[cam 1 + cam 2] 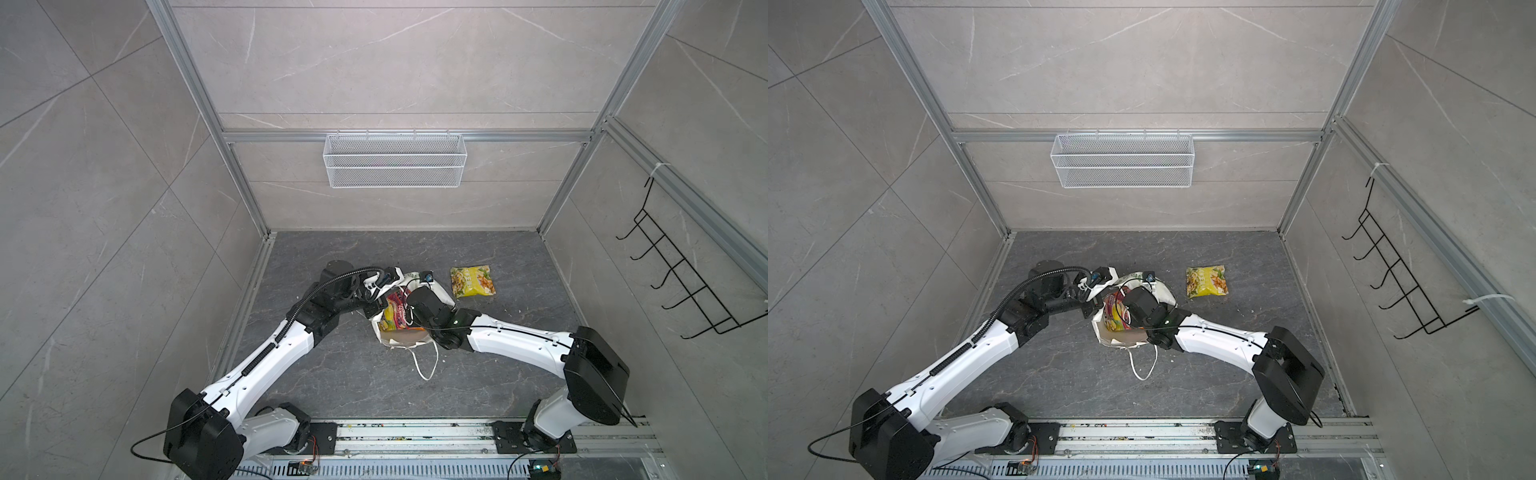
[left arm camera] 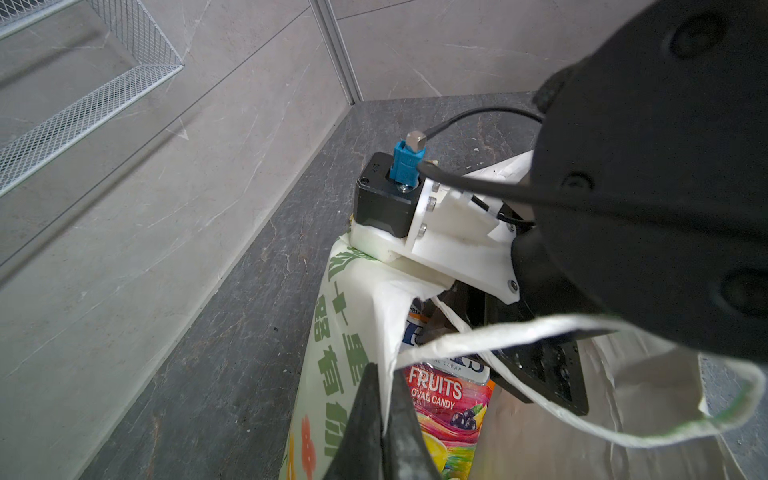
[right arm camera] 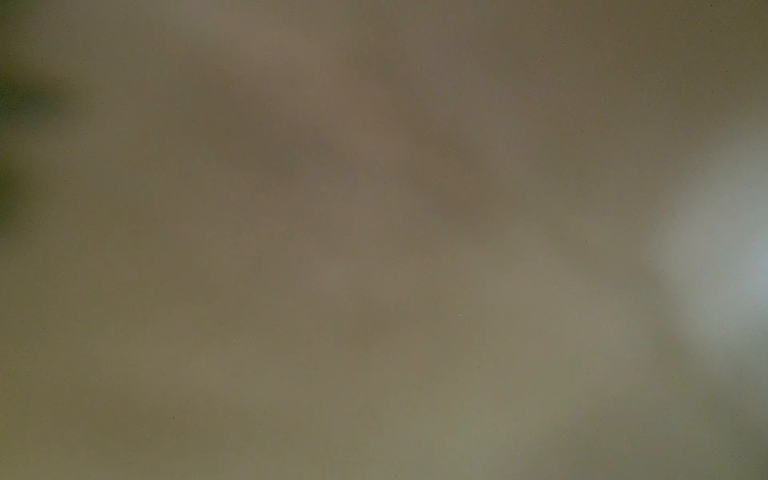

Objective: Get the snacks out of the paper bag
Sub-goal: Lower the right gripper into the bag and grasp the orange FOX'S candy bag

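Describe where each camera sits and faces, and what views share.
Top view: overhead, looking down on the white printed paper bag; left arm, right arm show.
Top view: same head, same aim; flat glossy yellow snack packet outside it.
Left wrist: faces the bag's mouth; left gripper pinches its rim.
Right wrist: only blur.
Shared: bag, in top views and left wrist.

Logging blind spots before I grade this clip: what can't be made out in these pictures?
Right gripper: fingers hidden inside the paper bag in every view; open or shut unknowable.
Right wrist view: uniform brown blur, nothing recognisable.
Bag contents: only the Fruits oval candy packet shows; bag wall and right arm hide any others.
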### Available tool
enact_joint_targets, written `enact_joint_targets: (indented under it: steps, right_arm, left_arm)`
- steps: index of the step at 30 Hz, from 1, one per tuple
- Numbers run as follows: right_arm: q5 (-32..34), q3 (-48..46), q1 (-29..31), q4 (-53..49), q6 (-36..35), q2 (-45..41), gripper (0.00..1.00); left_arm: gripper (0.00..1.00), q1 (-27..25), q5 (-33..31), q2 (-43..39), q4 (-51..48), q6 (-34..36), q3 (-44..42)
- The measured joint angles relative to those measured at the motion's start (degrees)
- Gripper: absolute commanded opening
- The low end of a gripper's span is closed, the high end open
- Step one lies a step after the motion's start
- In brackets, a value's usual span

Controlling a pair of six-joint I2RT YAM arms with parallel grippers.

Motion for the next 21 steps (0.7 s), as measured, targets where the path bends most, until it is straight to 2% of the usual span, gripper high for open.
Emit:
enact_joint_targets:
  steps: [3,7,21]
  right_arm:
    - [-0.85,0.00,-0.17,0.44,-0.50,0.00,0.04]
    - [-1.77,0.00,-0.44,0.59,-1.38,-0.15,0.00]
    - [-9.09,-0.04,-0.24,-2.86,-7.65,-9.86,0.00]
  left_arm:
    - [0.00,0.02,-0.07,0.00,0.31,0.00,0.00]
    - [0.00,0.02,-0.46,0.00,0.61,0.02,-0.13]
    - [0.00,-0.07,-0.39,0.00,1.79,0.02,-0.13]
